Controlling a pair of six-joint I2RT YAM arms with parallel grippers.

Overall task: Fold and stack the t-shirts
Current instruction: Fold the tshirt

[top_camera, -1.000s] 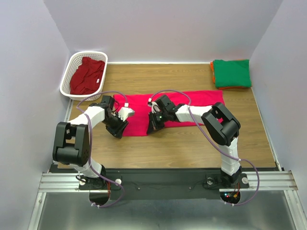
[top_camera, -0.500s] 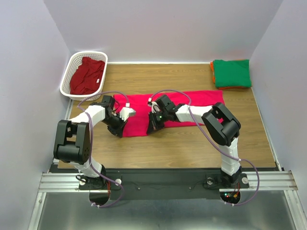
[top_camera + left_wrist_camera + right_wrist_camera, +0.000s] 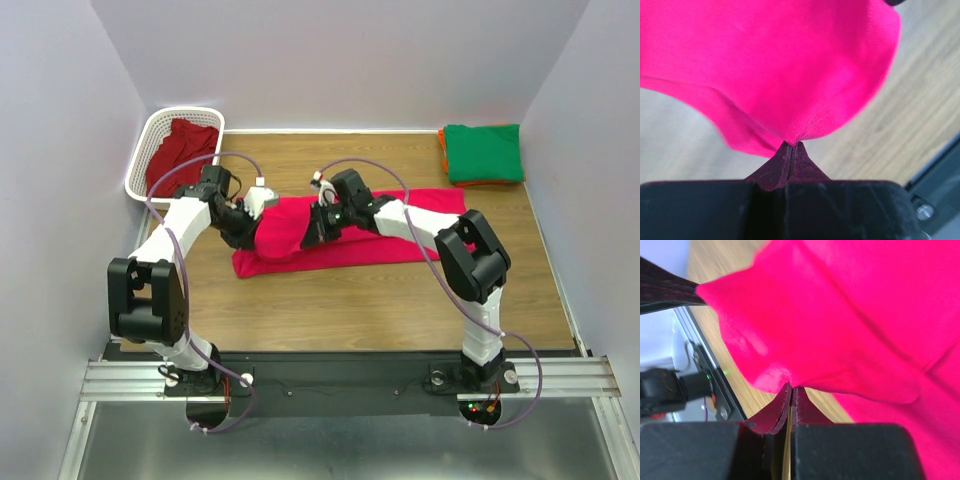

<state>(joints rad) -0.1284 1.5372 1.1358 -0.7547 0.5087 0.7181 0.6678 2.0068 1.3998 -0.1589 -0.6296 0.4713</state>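
Both arms have hoisted the near hem of the bright pink-red cloth t-shirt (image 3: 390, 240) off the wooden counter (image 3: 400, 300), where a second ago it lay flat in a long strip; a fold toward the far edge appears to be under way. The left end effector (image 3: 247, 212), half-open a moment earlier, is now clamped tight on the hem, as is the right end effector (image 3: 318, 222), each pinching a peak of cloth. The shirt's right half rests mid-counter, and a folded green t-shirt (image 3: 483, 152) waits at the far right.
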